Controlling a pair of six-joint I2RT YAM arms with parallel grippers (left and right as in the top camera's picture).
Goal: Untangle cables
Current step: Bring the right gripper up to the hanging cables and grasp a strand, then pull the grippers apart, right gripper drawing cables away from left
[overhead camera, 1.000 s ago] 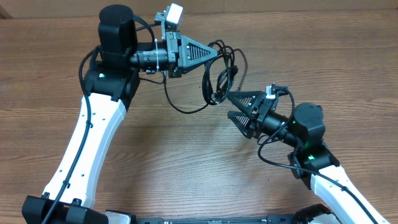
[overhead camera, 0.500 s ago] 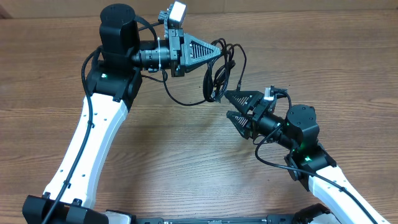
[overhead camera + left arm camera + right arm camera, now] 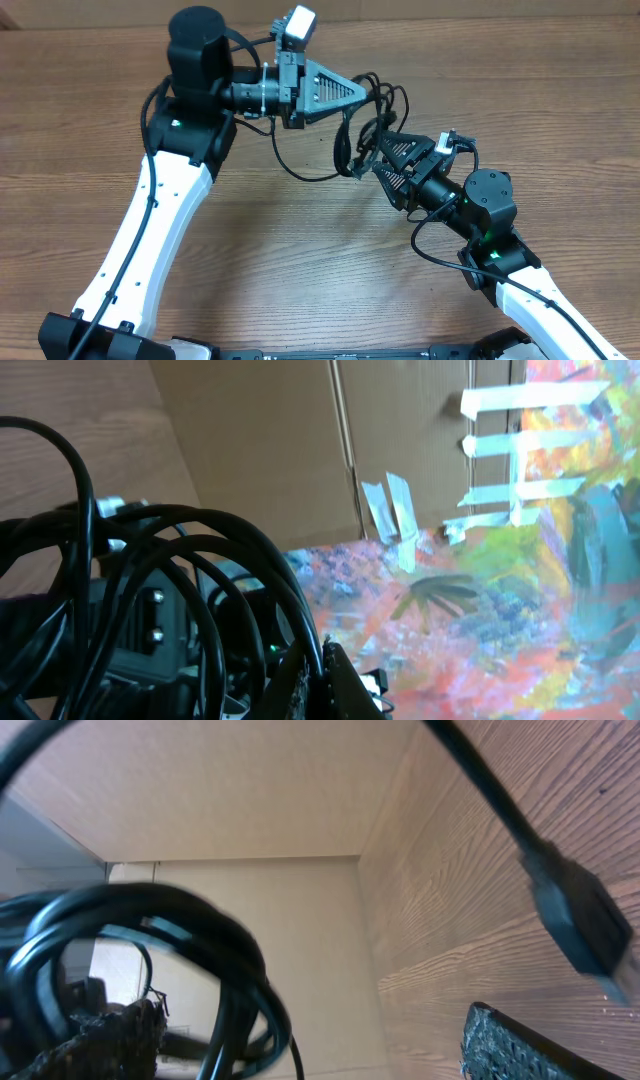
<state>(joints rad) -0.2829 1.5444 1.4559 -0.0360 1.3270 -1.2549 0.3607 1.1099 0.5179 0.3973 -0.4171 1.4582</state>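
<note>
Two arms work over the wooden tabletop [image 3: 300, 260]. Toward the lower right of the overhead frame, the right claw [image 3: 375, 156] points up and left. Its two fingers stand apart, and strands of the cables [image 3: 370, 115] pass between them without being pinched. Its wrist camera shows the same thing. A thick looping strand fills the left of that frame, and the finger pads sit far apart in the two bottom corners. One plug [image 3: 580, 925] hangs at the right there, its metal tip pointing to the lower right.

The cables are a single tangled bunch at the centre of the overhead frame, lifted off the tabletop between the two claws. The bunch's long axis runs roughly top to bottom in that frame. One slack loop sags out to the left. The number of separate cords cannot be told.

Further up, the left claw [image 3: 362, 90] points right, its fingers closed to a point and clamped on the top of the bunch. Beyond it, the left wrist camera shows a cardboard wall [image 3: 260, 450].
</note>
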